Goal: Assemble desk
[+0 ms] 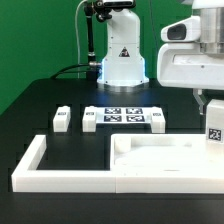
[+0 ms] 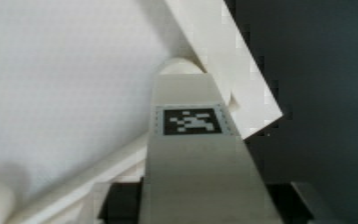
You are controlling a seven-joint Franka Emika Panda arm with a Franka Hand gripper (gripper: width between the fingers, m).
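Claw, at the exterior view's right, is closed on a short square white plastic leg w/ a b/w tag, pads either side of it (the wrist view shows this best). The leg stands upright at a corner of the flat white rectangular plastic tabletop panel; can't tell if they touch. The panel lies on the black worktop inside the long white U-shaped border rail, whose wall runs just beside that corner. Behind: the marker board, flanked by three loose legs, i.e. far-left leg, near-left leg, right-side leg.
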